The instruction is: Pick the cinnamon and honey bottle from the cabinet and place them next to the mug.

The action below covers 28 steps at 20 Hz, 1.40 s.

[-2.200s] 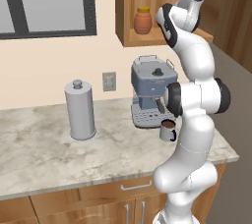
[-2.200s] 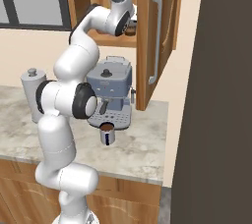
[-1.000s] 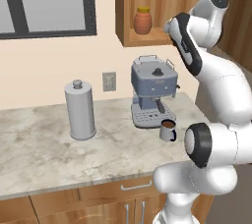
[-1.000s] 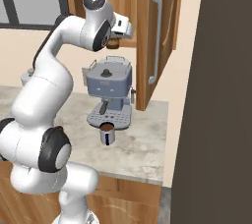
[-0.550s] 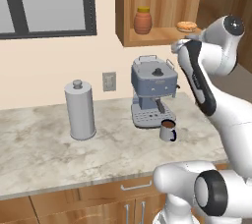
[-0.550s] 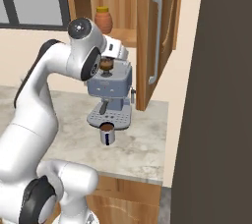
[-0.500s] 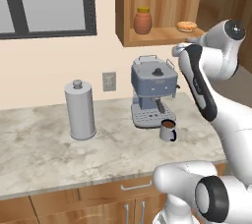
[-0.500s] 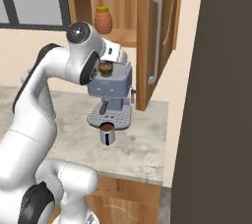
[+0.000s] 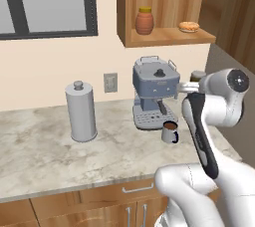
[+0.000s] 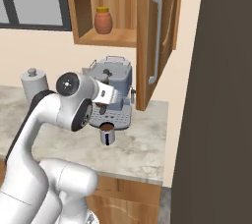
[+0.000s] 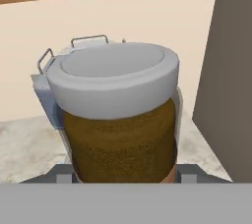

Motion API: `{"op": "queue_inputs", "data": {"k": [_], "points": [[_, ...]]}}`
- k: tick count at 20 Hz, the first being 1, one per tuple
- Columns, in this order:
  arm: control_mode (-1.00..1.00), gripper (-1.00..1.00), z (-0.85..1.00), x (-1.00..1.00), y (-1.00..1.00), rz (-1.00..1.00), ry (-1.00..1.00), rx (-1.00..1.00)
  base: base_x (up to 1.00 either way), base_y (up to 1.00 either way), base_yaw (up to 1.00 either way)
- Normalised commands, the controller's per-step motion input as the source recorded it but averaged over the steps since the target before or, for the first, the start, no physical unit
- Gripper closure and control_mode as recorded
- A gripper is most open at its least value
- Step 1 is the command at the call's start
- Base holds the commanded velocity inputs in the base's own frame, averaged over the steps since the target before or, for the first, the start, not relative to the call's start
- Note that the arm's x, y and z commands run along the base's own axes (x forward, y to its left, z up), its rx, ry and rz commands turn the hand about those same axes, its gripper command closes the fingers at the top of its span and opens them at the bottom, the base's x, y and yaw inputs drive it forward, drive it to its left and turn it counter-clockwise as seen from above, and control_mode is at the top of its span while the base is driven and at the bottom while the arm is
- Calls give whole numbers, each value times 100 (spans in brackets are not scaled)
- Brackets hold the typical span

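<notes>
one jar of two is in transit: the end effector [image 11: 123, 176] is pinching the cinnamon [image 11: 120, 120], a small brown cylindrical jar under a pale grey lid, upright between its dark fingertips, and is carrying it in the air above the marbled stone table [image 9: 45, 151]. in the left base view the jar's top [image 9: 197, 75] is peeking out just beside the white wrist, to the right of the blue-grey coffee machine [image 9: 154, 94]. below and slightly nearer, the small light-grey mug with the dark blue handle [image 9: 170, 132] is standing on the table in front of the machine's drip tray. farther back and higher, the squat orange-brown honey bottle with the yellow lid [image 9: 144, 20] is waiting on the shelf of the reddish-brown open wall cabinet [image 9: 169, 37], with a flat round pastry [image 9: 189, 26] well apart from it at the shelf's right end.

the next move, as i judge it, is calling for lowering the jar onto bare table beside the mug, keeping it upright and clear of the mug's handle and the machine, then releasing.

compared with half a second ago, the arm is sitting lower and the jar is hanging nearer machine-top height; the honey bottle and mug are unchanged.
</notes>
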Motion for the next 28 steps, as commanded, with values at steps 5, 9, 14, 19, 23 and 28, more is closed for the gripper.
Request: {"op": "queue_inputs", "data": {"k": [5,9,14,19,23,28], "points": [[-100,100,-76,-8,-7,-3,-9,0,0,0,0],[-100,100,-62,15,-24,0,-8,0,0,0,0],[-100,100,-33,17,-20,1,-1,0,0,0,0],[-100,100,-20,2,-25,7,0,2,0,0,0],[-100,100,0,5,-63,20,1,1,0,0,0],[-100,100,-9,17,-27,11,0,0,0,0,0]]}}
